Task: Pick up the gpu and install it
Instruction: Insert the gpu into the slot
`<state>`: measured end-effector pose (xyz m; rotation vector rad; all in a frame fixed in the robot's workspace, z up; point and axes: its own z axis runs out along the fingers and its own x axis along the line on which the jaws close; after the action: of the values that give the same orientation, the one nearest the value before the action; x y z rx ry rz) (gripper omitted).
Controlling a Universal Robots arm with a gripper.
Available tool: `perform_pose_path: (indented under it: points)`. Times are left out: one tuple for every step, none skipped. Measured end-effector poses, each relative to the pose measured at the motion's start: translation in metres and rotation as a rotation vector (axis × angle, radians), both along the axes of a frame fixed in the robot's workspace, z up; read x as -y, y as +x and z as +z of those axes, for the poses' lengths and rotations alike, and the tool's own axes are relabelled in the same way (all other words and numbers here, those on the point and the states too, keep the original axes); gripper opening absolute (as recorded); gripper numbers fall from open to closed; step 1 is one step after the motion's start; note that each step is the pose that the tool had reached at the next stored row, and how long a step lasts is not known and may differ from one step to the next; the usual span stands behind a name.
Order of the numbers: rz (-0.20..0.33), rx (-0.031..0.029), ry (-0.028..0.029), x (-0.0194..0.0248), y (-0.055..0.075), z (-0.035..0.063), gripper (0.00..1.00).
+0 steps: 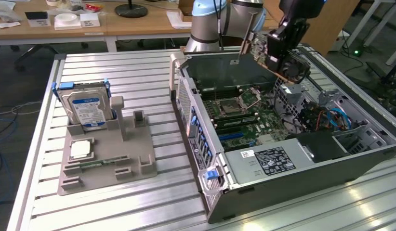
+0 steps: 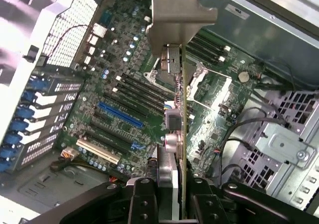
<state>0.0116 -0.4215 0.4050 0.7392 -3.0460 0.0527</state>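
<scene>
**Gpu held over the open case**

The gpu (image 1: 289, 65), a thin dark card with a round black fan and a bent silver bracket (image 2: 179, 15), hangs on edge above the green motherboard (image 1: 240, 113) in the grey metal case (image 1: 294, 187). The black gripper (image 1: 283, 48) is clamped on it. A labelled hard drive (image 1: 84, 108) stands on the ribbed aluminium table (image 1: 121, 72).
</scene>
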Motion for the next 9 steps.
perform_pose_path:
  points:
    - [0.016,0.0001,0.0,0.0,0.0,0.0,0.28]
    - [0.032,0.0,0.0,0.0,0.0,0.0,0.28]
    - [0.048,0.0,0.0,0.0,0.0,0.0,0.28]
    - [0.066,0.0001,0.0,0.0,0.0,0.0,0.28]
    - [0.084,0.0,0.0,0.0,0.0,0.0,0.28]
    - [0.102,0.0,0.0,0.0,0.0,0.0,0.28]
    - [0.121,0.0,0.0,0.0,0.0,0.0,0.28]
    - [0.139,0.0,0.0,0.0,0.0,0.0,0.28]
    - [0.157,0.0,0.0,0.0,0.0,0.0,0.28]
